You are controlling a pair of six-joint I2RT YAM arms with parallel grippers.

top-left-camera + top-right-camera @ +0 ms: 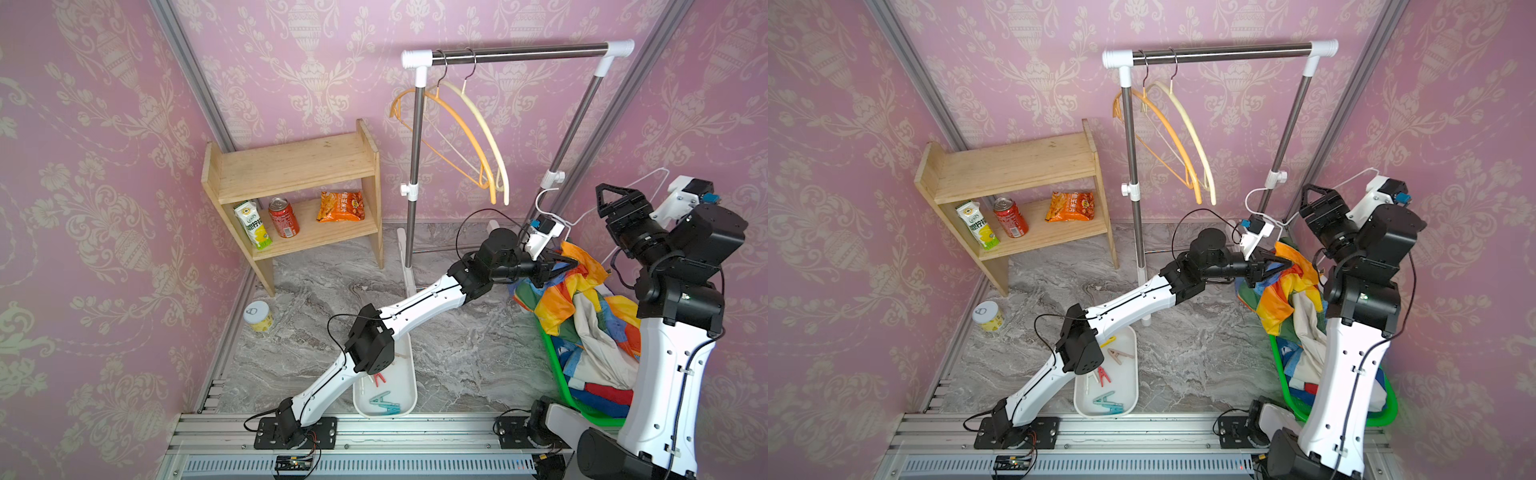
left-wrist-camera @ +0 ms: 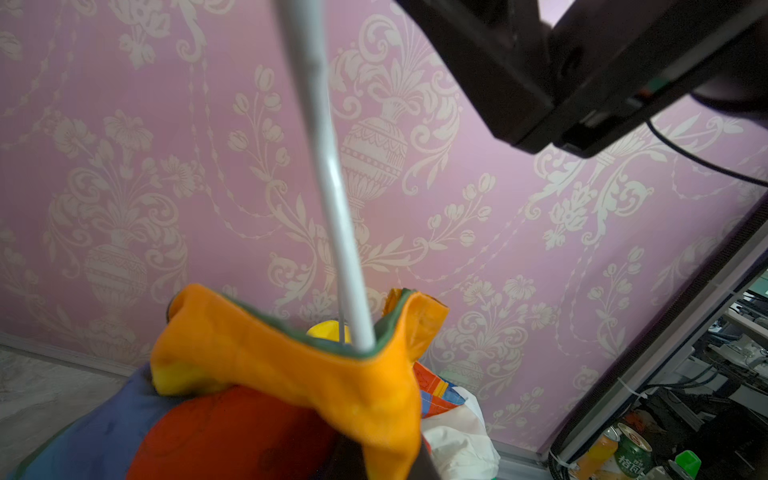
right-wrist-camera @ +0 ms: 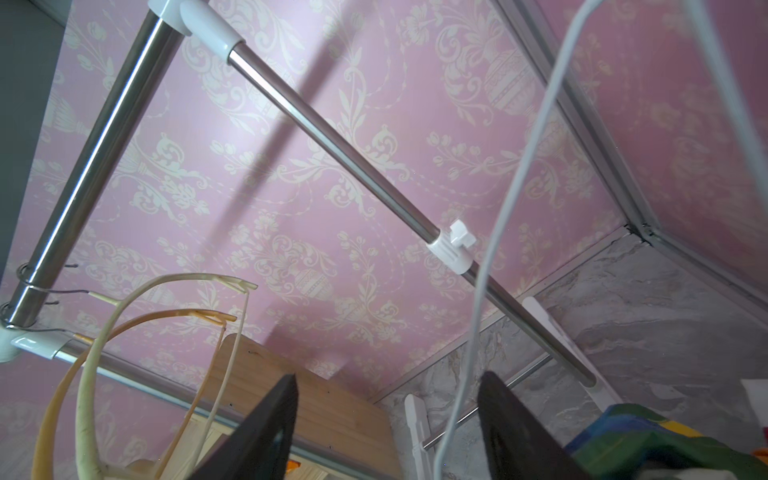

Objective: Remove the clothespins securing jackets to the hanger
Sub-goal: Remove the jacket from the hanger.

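Near the front rail, left of centre, small A-shaped plastic clothespins [image 1: 1104, 375] in yellow, beige, red, white and teal lie loose in a rounded white plastic tray [image 1: 1125, 388], clipped to nothing. Well to the right, a rainbow patchwork windbreaker [image 1: 552, 303] is heaped over other bundled jackets [image 1: 602, 395] in a green plastic basket [image 1: 602, 419]. A thin white wire hanger [image 3: 519, 166] rises out of its orange collar [image 2: 291, 365]. A small yellow shape [image 2: 326, 331] sits inside the collar beside the wire; I cannot tell whether it is a last pin or only cloth.

The left gripper [image 1: 571, 264] is pinched fully together on the collar fabric. The right gripper [image 3: 388, 376], raised at the far right, has its jaws partly apart with the hanger wire running between them, apparently touching neither; it holds nothing.

The pins look all but cleared, so the step in hand is probably securing the hanger. The next move calls for the right jaws to meet squarely on that thin, slippery wire while the left pins the cloth.

On the wooden shelf [image 1: 291, 166] at the far left stand a green-and-white carton [image 1: 251, 224], a red can [image 1: 284, 218] and an orange snack bag [image 1: 340, 206]. The carton and the bag carry Chinese characters too small to read.
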